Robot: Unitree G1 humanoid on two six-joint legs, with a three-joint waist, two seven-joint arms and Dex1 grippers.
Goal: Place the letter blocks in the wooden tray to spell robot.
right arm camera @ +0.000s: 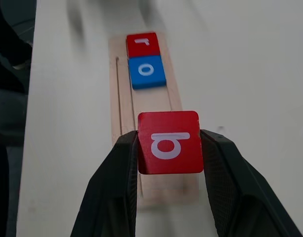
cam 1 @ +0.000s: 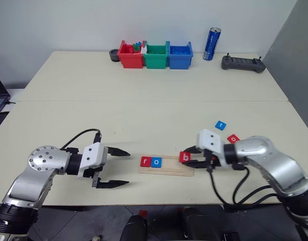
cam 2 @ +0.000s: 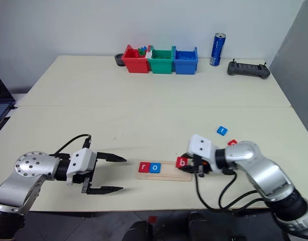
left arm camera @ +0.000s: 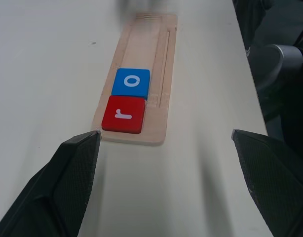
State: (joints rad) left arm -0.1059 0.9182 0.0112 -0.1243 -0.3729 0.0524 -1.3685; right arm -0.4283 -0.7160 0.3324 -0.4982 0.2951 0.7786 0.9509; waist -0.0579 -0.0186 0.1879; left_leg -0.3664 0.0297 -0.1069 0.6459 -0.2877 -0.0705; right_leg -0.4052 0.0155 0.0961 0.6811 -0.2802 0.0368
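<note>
Near the table's (cam 1: 144, 108) front edge, the left gripper (cam 1: 117, 167) hovers just left of the tray (cam 1: 166, 170), its two black fingers spread wide with nothing between them and pointing right toward the tray's left end.

The tray lies flat near the front edge, between the two grippers. In its left end sit the red r (cam 1: 145, 161) and, touching it on the right, the blue o (cam 1: 156, 161). The groove to their right is bare wood.

The right gripper (right arm camera: 169, 143) comes in from the right, fingers pinching the red b (right arm camera: 169, 142) by its two side edges. The b is held over the tray's right end; whether it touches the wood I cannot tell.

A little farther and to the right, behind the right arm, a blue t (cam 1: 220, 125) lies flat on the table, and a second red tile (cam 1: 234, 138) lies just right of and nearer than it, partly covered by the arm.

Along the far edge stand a red bin (cam 1: 130, 55), a green bin (cam 1: 156, 56) and a blue bin (cam 1: 180, 56) side by side, a dark round object (cam 1: 114, 54) just left of them, a blue can (cam 1: 211, 44) upright to their right, and a dark controller (cam 1: 243, 63) farther right.
</note>
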